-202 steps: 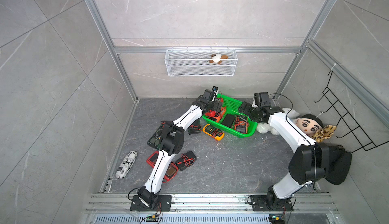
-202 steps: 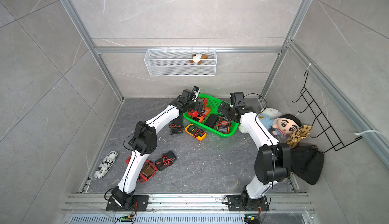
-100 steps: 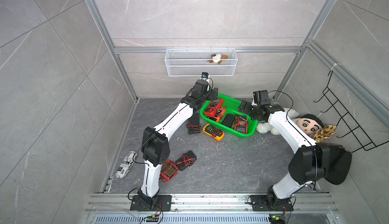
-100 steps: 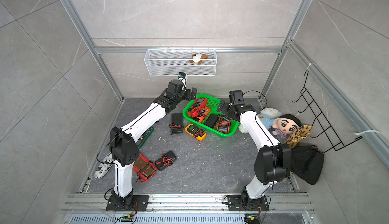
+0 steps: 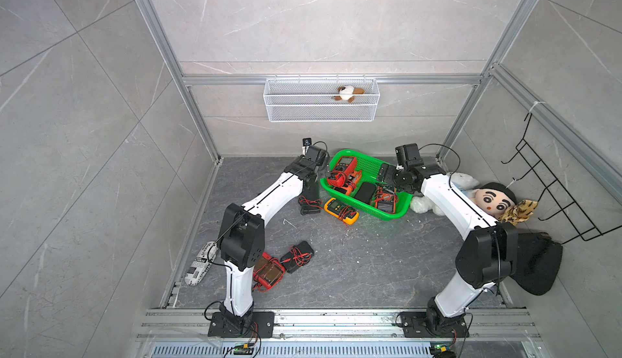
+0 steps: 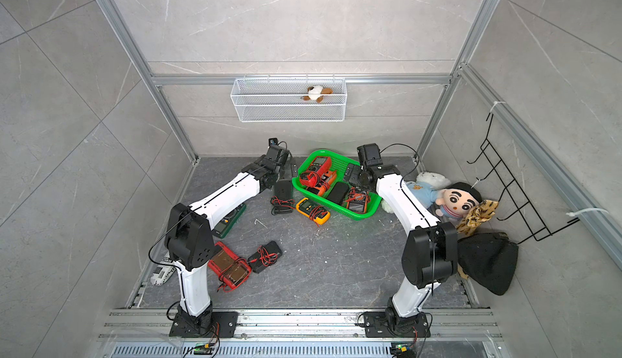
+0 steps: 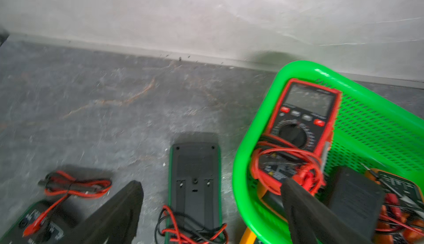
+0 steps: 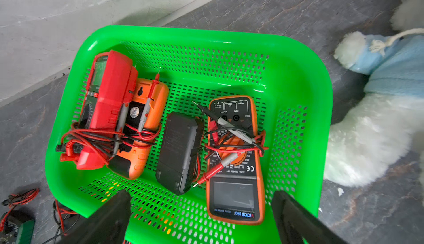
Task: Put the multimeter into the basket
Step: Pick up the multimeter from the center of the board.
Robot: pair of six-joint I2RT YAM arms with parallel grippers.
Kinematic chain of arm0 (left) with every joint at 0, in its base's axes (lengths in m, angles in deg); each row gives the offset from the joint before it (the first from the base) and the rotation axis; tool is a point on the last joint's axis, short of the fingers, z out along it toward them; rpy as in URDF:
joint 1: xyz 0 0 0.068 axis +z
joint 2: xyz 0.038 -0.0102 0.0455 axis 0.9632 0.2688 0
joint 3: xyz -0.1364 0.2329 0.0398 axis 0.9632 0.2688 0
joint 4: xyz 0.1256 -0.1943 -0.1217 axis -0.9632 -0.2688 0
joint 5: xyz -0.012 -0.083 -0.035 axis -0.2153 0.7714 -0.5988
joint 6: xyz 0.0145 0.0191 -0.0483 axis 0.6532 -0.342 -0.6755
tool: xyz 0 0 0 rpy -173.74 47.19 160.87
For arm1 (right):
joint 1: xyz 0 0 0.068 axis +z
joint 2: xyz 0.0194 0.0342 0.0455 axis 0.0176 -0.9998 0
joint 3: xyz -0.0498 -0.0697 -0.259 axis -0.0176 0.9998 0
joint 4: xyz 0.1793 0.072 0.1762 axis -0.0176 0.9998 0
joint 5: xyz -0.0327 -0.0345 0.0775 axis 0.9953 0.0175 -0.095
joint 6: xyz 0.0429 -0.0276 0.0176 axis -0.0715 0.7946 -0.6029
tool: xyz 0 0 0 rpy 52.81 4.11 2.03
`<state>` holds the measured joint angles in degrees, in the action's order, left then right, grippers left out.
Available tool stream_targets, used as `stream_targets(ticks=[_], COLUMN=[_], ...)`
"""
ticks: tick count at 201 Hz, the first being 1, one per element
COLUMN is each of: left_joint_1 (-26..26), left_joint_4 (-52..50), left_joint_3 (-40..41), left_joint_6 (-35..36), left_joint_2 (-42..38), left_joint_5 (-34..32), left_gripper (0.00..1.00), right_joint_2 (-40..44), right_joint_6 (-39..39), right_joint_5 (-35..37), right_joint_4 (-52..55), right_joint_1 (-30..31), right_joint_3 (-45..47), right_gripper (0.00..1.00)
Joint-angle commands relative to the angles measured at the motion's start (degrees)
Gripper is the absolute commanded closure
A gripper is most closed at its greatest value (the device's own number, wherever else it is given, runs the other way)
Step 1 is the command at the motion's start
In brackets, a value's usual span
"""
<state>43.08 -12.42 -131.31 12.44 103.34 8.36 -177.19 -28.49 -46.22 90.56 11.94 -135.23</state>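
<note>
The left end effector [image 7: 210, 182] hangs wide open and empty at the end of the basket [image 7: 241, 162] nearer the left arm. In the left wrist view one finger [image 7: 305, 210] reaches over the basket's inside. The other finger [image 7: 114, 213] is over the bench [image 7: 114, 93]. Between them a green-edged multimeter [image 7: 195, 181] lies face down on the bench just beside the basket wall, with leads coiled at one end. The right end effector [image 8: 200, 192] is also spread wide and holds nothing. It hovers above the basket with its fingers [image 8: 107, 217] well apart over the rim of a long side.

Four multimeters lie inside the basket. A red multimeter [image 8: 110, 89] rests tilted on an orange multimeter [image 8: 151, 98] that lies face down, and red and black leads are wound around both. A black multimeter [image 8: 181, 151] lies face down in the middle. A Victor multimeter [image 8: 234, 162] lies face up at the end nearer the right arm, also wrapped in leads.

More multimeters are on the bench. A yellow multimeter [image 5: 340, 208] lies face up just beside the basket's near long side. A second green multimeter [image 6: 232, 218] lies partly under the left arm. Near that arm's elbow are two red-cased meters [image 6: 230, 267], face down, and a black unit [image 6: 266, 253] with red leads. A white plush [image 8: 367, 128] lies just beside the basket on the right arm's side, with a doll [image 5: 494, 199] beyond it.
</note>
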Motion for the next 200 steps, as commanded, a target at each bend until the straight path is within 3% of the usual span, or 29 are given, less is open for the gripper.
stream_targets(ticks=[1, 46, 92, 152, 200], left_joint_1=[2.74, 5.94, 6.11, 6.11, 6.09], left_joint_4=[-3.02, -3.89, -4.14, -4.93, -5.42], left_joint_3=[2.49, 4.9, 2.58, -1.78, -2.35], left_joint_6=[-6.46, -9.46, -9.64, -8.23, -6.79], left_joint_2=[-3.61, -1.04, 4.16, 11.3, 13.73], left_joint_5=[-0.69, 4.45, 9.31, 13.56, 16.23], left_gripper=[0.02, 0.03, 0.06, 0.0, 0.02], right_joint_2=[-0.86, -1.05, -1.51, -1.52, -1.16], right_joint_6=[0.09, -0.47, -0.59, -0.32, -0.32], right_joint_5=[2.19, 3.04, 2.68, 2.52, 2.74], right_joint_4=[2.34, 2.47, 2.56, 3.4, 3.22], right_joint_1=[0.41, 0.66, 0.72, 0.94, 1.11], right_joint_3=[-1.94, -2.04, -2.54, -2.65, -2.16], right_gripper=[0.0, 0.0, 0.0, 0.0, 0.0])
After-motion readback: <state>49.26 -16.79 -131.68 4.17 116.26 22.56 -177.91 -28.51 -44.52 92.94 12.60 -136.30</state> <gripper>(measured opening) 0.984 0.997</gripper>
